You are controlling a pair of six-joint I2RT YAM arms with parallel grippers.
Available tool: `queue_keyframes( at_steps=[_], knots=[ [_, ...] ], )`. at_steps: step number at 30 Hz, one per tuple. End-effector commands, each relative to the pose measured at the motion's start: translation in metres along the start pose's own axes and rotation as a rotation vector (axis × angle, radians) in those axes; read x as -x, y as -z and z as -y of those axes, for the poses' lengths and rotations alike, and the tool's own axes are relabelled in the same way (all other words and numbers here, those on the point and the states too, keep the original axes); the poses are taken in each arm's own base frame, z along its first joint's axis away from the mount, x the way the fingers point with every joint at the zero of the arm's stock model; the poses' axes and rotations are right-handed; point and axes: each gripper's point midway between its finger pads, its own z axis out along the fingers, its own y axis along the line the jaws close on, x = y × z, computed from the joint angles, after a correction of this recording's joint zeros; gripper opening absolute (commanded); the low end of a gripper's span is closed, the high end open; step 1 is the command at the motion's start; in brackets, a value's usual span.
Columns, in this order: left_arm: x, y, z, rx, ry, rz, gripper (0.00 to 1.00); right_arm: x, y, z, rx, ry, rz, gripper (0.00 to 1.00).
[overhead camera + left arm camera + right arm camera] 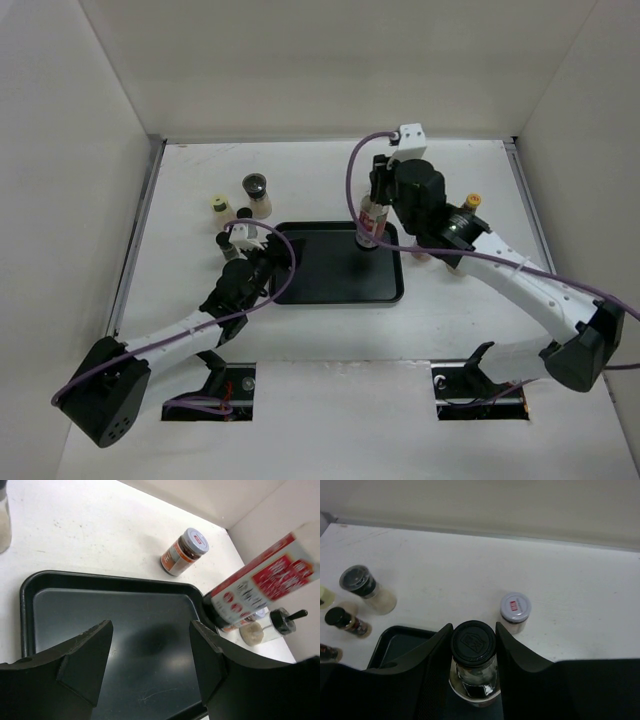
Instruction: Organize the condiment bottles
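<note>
My right gripper [372,205] [473,630] is shut on the tall clear black-capped bottle [473,645], fingers against both sides of its cap. The bottle [369,226] hangs above the far right corner of the flat black tray [300,285]; its red-and-white label shows in the left wrist view [260,587]. My left gripper [245,262] [150,650] is open and empty over the tray's left part. Several spice jars stand left of the tray: a yellow-lidded one [220,207], a dark-lidded one [257,190] [362,585]. A silver-lidded jar [515,611] [184,551] stands just beyond the tray.
A yellow-capped bottle [472,203] stands right of the tray, beside my right arm. Two more small jars [280,622] show past the tray's right edge. White walls close the table on three sides. The tray's inside [100,625] is bare.
</note>
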Motion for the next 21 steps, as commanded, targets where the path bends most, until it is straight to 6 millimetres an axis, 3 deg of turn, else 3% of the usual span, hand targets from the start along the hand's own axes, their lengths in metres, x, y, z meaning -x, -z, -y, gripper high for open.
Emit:
queue_keyframes(
  at_steps=[1, 7, 15, 21],
  knots=[
    [0.015, 0.002, 0.005, -0.025, 0.039, 0.059, 0.61, 0.061, 0.000, -0.033, 0.070, -0.127, 0.187, 0.13],
    [0.013, 0.001, 0.003, -0.020, 0.051, 0.052, 0.61, 0.040, -0.023, -0.067, 0.108, -0.103, 0.158, 0.12],
    [0.011, -0.001, 0.004, -0.024, 0.049, 0.042, 0.62, 0.017, -0.046, -0.084, 0.126, -0.085, 0.123, 0.12],
    [0.011, 0.000, 0.004, -0.026, 0.050, 0.043, 0.62, 0.013, -0.049, -0.091, 0.136, -0.092, 0.122, 0.12]
  ],
)
